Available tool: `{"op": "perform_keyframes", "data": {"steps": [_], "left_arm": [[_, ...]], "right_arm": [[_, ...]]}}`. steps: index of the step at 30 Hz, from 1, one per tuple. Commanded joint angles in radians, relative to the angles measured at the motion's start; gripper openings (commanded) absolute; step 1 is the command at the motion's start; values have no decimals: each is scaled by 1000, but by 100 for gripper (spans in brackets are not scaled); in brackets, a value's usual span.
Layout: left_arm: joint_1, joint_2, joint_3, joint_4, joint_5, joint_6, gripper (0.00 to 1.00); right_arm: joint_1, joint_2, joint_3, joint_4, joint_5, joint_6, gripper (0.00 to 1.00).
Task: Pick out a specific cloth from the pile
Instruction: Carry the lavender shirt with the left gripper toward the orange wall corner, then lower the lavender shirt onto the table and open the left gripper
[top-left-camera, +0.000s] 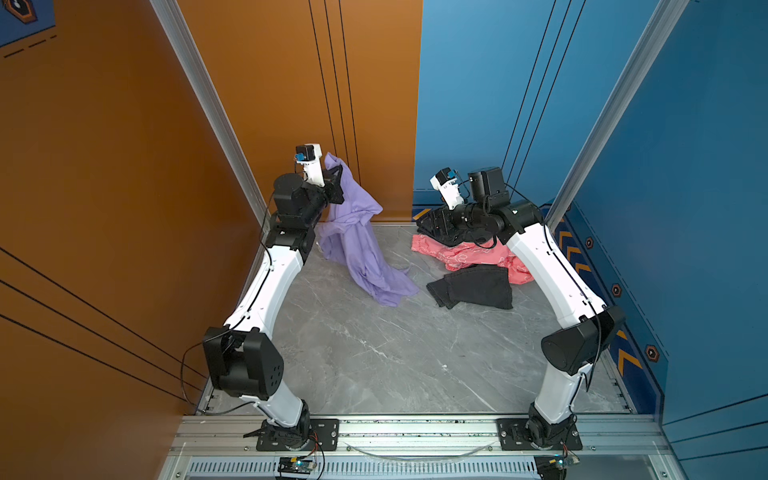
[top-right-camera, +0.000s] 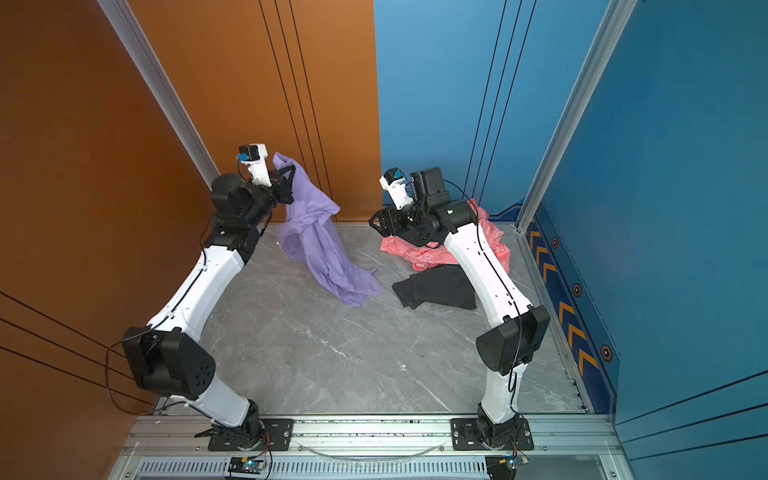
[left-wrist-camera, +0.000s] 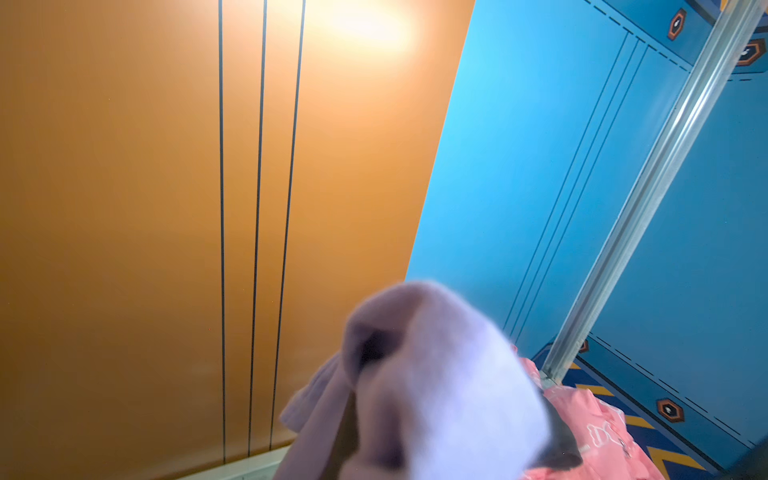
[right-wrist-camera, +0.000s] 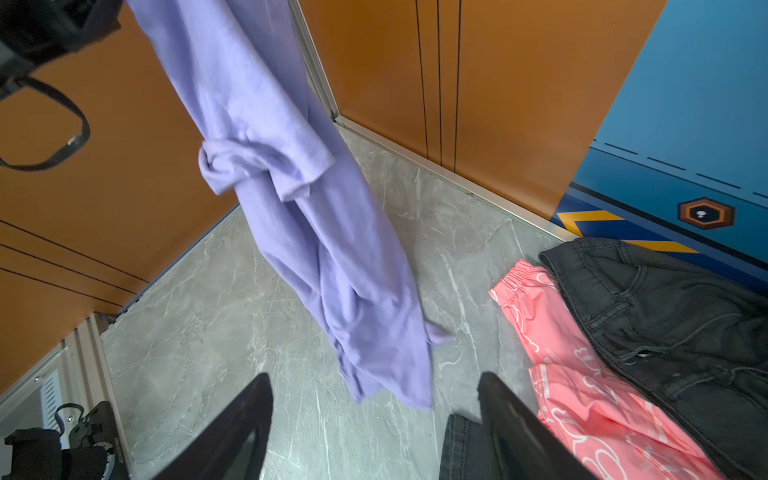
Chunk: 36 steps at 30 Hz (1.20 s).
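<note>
Extraction is the step in hand: the left gripper (top-left-camera: 334, 185), jaws clamped on a bunched top edge, holds the soft lilac T-shirt (top-left-camera: 357, 237) aloft at about 11 o'clock of the grey marbled table (top-left-camera: 374, 353). Its long axis slants steeply, pinched end up, loose hem pointing toward 5 o'clock and seemingly brushing the table. The coral-pink white-patterned garment (top-left-camera: 461, 255) and dark grey garments (top-left-camera: 478, 286) lie apart at 1 o'clock, where the right gripper (right-wrist-camera: 374, 386) hovers, jaws wide and empty. Next, I judge, the left gripper should lower the shirt to the table at the back left and let it go.
</note>
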<state>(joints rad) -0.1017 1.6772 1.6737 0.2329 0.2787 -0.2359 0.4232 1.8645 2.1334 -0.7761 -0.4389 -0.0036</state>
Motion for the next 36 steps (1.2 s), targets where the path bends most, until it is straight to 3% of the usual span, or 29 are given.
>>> {"op": "perform_keyframes", "data": {"steps": [1,7,10,14,19,25,28,36], "left_arm": [[19,114,202,34,62,-31,0],[42,318,588,-21,132,-94,0],[41,323,598,-30,162,-89,0],[36,215,358,-28,139,-51,0],[30,25,-78,-18,-16,-5,0],[31,-131,-479,-21,-131,-25,0],[32,-185,-593,-63,-170,-35,0],[36,-268,-721,-248,-245,-49,0]], "right_arm": [[-17,36,59,-5,41,-6,79],[-34,62,103,-2,56,1,79],[-37,67,102,-2,58,4,79],[-37,71,87,-2,53,19,79],[-34,65,52,-1,39,37,80],[-31,48,-1,-2,26,49,80],[-29,36,-19,-2,23,53,81],[-17,28,-38,-3,20,57,80]]}}
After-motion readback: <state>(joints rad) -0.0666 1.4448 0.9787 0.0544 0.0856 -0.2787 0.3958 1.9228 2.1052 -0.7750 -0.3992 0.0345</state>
